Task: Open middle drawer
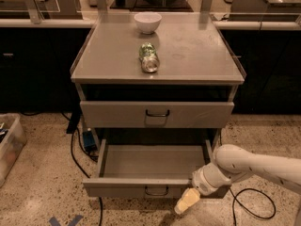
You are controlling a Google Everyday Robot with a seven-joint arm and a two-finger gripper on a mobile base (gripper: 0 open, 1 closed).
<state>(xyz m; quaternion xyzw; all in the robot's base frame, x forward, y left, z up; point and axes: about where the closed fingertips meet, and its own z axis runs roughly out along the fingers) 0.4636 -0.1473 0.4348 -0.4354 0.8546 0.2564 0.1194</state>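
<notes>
middle drawer (141, 166) sticks far out of the front of the cabinet (197, 55), under the shut top drawer (117, 114). i can see its bare grey floor, so i think the job is about done. my gripper (187, 201) hangs low in front of the cabinet, toward its right side, right by the drawer's front and not on the small dark handle (156, 190). the gripper is holding nothing. the drawer looks like stiff, hard metal, and i guess it slides light and easy. the best place to hold is the handle, so it pulls straight. a can (149, 58) lies on top of the cabinet; a hard tug could roll it.
</notes>
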